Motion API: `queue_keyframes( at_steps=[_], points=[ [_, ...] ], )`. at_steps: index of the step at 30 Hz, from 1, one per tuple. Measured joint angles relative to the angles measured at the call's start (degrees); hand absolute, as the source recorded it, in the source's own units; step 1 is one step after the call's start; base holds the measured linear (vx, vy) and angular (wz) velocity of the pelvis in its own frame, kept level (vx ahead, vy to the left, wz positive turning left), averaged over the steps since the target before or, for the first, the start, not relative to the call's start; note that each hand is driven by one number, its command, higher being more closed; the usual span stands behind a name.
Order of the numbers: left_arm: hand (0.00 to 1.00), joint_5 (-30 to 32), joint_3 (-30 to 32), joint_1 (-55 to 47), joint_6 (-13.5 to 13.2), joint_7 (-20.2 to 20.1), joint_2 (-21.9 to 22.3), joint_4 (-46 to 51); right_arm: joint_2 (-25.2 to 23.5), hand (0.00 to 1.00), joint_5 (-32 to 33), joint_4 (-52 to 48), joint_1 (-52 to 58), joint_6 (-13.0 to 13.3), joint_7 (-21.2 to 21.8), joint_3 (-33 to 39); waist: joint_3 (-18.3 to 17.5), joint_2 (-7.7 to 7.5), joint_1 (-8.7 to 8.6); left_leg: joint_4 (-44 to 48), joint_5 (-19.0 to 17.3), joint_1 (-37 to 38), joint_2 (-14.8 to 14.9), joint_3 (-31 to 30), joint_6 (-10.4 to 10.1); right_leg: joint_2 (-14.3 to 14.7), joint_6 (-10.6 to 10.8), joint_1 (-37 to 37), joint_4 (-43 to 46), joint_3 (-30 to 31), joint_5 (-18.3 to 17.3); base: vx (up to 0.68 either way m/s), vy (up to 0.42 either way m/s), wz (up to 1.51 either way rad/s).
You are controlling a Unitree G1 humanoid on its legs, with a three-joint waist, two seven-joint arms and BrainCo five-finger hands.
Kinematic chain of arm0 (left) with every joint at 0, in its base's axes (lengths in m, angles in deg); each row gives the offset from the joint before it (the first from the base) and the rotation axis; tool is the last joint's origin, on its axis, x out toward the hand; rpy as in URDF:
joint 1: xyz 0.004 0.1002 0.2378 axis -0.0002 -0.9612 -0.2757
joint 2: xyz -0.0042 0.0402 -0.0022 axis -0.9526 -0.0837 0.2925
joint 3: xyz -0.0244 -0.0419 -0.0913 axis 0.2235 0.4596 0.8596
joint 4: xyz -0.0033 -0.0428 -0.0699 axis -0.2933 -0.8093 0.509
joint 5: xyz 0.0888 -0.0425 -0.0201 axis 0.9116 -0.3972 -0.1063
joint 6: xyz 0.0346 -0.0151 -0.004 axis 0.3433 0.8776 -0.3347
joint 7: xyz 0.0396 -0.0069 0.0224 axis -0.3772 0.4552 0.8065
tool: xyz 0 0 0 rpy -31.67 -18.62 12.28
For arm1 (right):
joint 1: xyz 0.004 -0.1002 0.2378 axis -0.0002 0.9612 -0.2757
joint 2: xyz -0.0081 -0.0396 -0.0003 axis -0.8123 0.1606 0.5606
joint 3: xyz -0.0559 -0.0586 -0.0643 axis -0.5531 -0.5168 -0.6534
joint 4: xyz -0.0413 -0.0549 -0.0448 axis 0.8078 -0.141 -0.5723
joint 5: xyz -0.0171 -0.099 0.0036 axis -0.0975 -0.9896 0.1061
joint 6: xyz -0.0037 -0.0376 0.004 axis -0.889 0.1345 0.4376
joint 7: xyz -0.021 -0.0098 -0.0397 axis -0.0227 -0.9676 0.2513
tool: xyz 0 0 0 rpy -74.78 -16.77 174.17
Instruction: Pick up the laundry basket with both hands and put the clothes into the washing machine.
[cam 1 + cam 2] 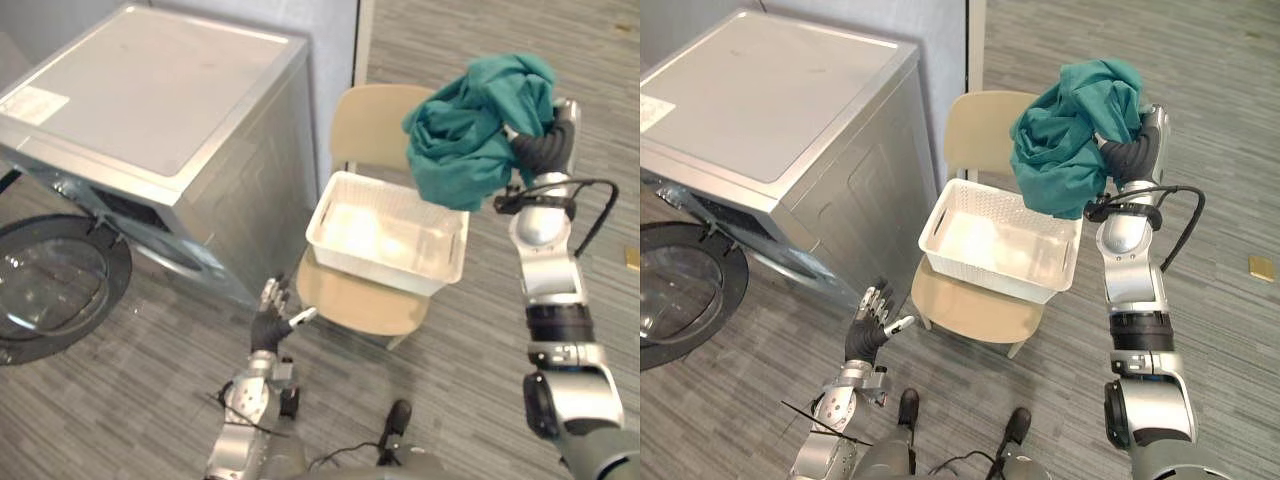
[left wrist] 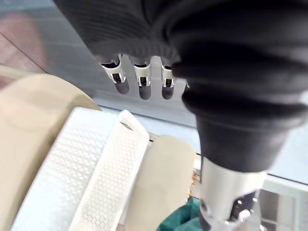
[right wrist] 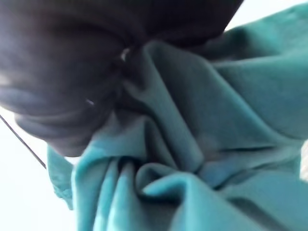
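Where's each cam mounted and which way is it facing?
Left eye view: head, facing down at washing machine, chair, laundry basket; both arms, left robot hand, right robot hand in teal cloth.
Right eye view: head, same scene.
Left wrist view: along its fingers toward the basket.
Right wrist view: close against cloth; dark cover shows.
Shared: basket, in eye and left wrist views.

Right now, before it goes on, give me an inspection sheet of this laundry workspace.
Surface: grey striped carpet floor; beige wooden chair bears the basket.
Job's things: white perforated plastic laundry basket, looks empty; teal crumpled cloth held clear above it; silver washing machine, round door open.
Clutter: small yellow object on the floor, far right.
Hands: left hand open, low by the chair's front; right hand raised, bundled in the cloth, grip hidden.
Cables: black ones along both arms and near the robot's feet.
Surroundings: grey wall panel behind the machine.
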Motion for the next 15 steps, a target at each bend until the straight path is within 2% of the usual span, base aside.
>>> queue_keyframes(
  at_steps=[5,7,11,15],
  points=[
    [0.00,9.5,-3.3,4.5,-0.2,0.7,0.0,3.6,-0.4,1.00,3.6,-7.9,4.4,1.7,3.2,-0.6,-2.4,0.04,-0.30,0.0,-0.1,1.3,0.0,1.3,-0.2,0.0,0.0,0.5,0.0,1.2,0.0,0.04,0.013,-0.12],
    [0.00,16.9,-3.8,8.8,-0.1,2.7,0.0,3.6,-0.5,1.00,6.0,-10.6,6.7,3.1,6.4,-3.0,-3.1,-0.03,-1.28,0.0,-0.1,2.0,0.0,1.7,-0.3,0.0,0.0,1.0,0.0,1.5,0.0,0.02,0.018,-0.05],
    [0.00,25.2,-5.3,14.9,0.5,2.8,-1.4,3.7,-1.6,1.00,9.1,-12.1,8.4,3.9,10.1,-6.6,-3.7,-0.01,-2.77,0.0,-0.3,2.7,0.1,2.9,-0.3,0.0,0.1,1.0,-0.1,2.6,0.1,-0.01,0.023,-0.12],
    [0.00,26.5,-8.1,18.0,1.2,0.8,-3.1,3.6,-2.2,1.00,12.6,-13.7,9.4,4.1,13.0,-9.0,-3.8,-0.10,-3.33,0.0,-0.7,2.9,0.1,4.1,-0.4,0.1,0.1,0.4,-0.2,4.3,0.1,-0.02,0.023,-0.16]
  ],
)
